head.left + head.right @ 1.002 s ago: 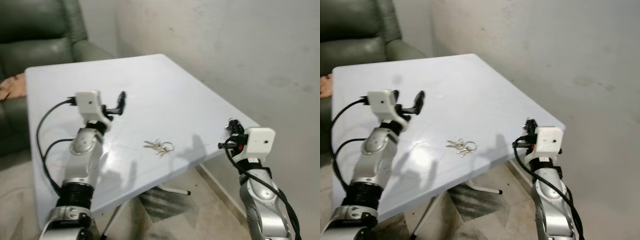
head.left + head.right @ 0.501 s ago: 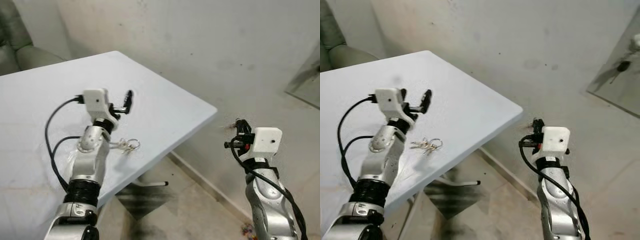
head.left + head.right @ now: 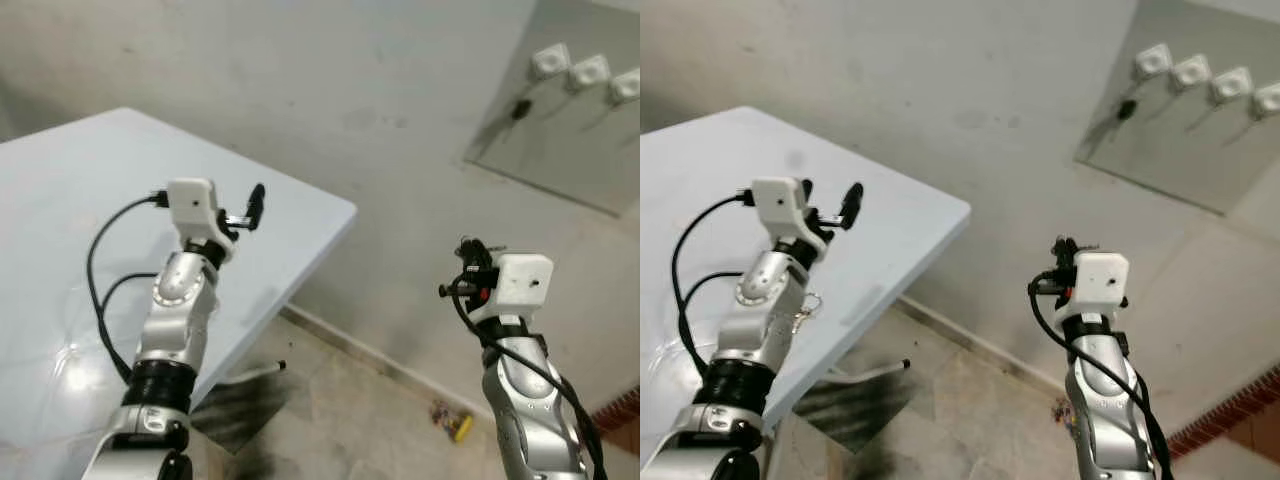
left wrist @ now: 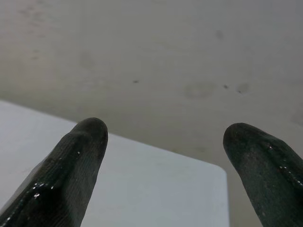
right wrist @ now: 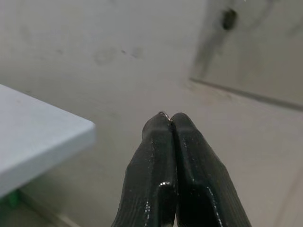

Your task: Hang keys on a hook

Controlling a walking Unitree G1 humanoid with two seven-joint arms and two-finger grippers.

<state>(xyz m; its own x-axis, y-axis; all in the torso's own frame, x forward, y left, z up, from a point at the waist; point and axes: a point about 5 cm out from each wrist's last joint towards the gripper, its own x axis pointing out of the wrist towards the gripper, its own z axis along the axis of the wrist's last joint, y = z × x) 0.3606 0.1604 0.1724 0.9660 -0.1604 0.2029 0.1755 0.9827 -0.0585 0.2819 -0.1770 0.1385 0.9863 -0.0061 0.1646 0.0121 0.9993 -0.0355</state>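
Right end effector (image 5: pixel 171 119) pressed closed, holding a key.

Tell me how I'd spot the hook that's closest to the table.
Start at the grey wall behind the white table, then look up to the paler panel high on the robot's right. White square hooks sit in a row along its top. Yours is the end hook nearest the table, the one with a small dark blob just below it.

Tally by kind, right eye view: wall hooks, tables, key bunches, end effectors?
White wall hooks: 4
Table: 1
Key bunch: 1
End effectors: 2 (left end effector open, right end effector shut)
Total: 8
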